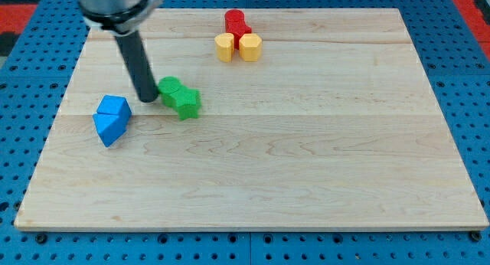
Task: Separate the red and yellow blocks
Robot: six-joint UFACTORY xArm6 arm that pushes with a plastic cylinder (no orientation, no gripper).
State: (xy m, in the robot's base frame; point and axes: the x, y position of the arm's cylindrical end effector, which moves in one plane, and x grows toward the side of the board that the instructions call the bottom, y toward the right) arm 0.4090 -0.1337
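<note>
We carry no pincer, so nothing is grasped: my tip (145, 99) rests upper left on the worktop (253, 181), between blue blocks (112, 119) and green blocks (180, 97). The red block (236, 23) touches both yellow blocks (238, 47) at upper centre; we should probably wedge in between them.

The grey mount above the straight dark rod (138, 62) is cut off by the view's top edge; the lower portion of the red block (236, 24) is hidden behind two yellow blocks (238, 47)
</note>
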